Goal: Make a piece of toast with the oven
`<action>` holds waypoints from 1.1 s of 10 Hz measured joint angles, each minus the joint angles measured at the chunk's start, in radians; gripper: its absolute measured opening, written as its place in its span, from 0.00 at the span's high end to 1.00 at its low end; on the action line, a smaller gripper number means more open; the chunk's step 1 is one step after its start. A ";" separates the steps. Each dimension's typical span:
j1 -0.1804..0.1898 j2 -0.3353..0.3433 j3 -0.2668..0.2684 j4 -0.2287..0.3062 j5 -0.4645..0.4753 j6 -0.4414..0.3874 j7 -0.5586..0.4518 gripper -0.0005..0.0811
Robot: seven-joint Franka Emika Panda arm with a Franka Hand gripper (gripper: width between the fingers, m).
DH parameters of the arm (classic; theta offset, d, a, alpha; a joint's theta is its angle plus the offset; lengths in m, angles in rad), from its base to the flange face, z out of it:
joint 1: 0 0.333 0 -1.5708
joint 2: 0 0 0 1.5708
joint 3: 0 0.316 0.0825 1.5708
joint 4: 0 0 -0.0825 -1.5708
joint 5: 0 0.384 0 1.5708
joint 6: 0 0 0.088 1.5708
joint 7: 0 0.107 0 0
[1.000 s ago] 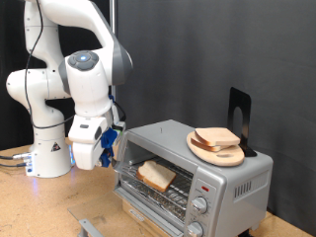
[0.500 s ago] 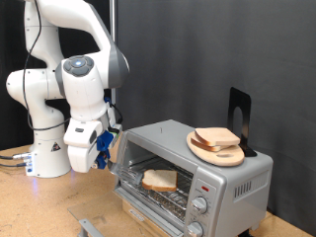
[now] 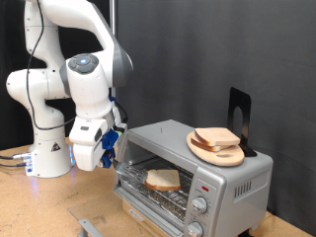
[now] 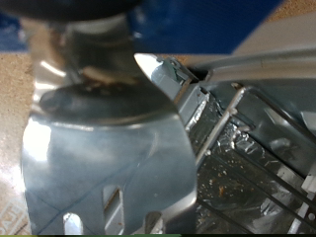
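The piece of toast (image 3: 163, 179) lies flat on the wire rack inside the silver oven (image 3: 232, 178), whose front is open. My gripper (image 3: 104, 150) hangs just outside the oven's left corner, apart from the toast. In the wrist view a shiny metal spatula (image 4: 109, 148) reaches out from the hand and fills most of the picture. The oven's rack and foil-lined floor (image 4: 259, 163) show beside the blade. The fingers themselves show blue at the top, behind the spatula's handle.
A wooden plate with a stacked pair of bread slices (image 3: 216, 141) rests on the oven's top, with a black stand (image 3: 238, 109) behind it. Round knobs (image 3: 200, 205) sit on the oven's right. A grey part (image 3: 91, 226) lies low in front of the oven.
The toast was tilted a second ago and now lies flat on the rack. The gripper has hardly moved.
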 joint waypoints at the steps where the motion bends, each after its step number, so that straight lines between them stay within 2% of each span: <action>1: 0.001 0.001 0.009 0.000 0.008 0.005 0.001 0.51; 5: 0.003 0.005 0.038 -0.001 0.038 0.027 0.004 0.51; 7: 0.001 0.004 0.032 -0.003 0.074 0.030 -0.025 0.51; 11: -0.033 -0.047 -0.059 -0.043 0.123 -0.030 -0.184 0.51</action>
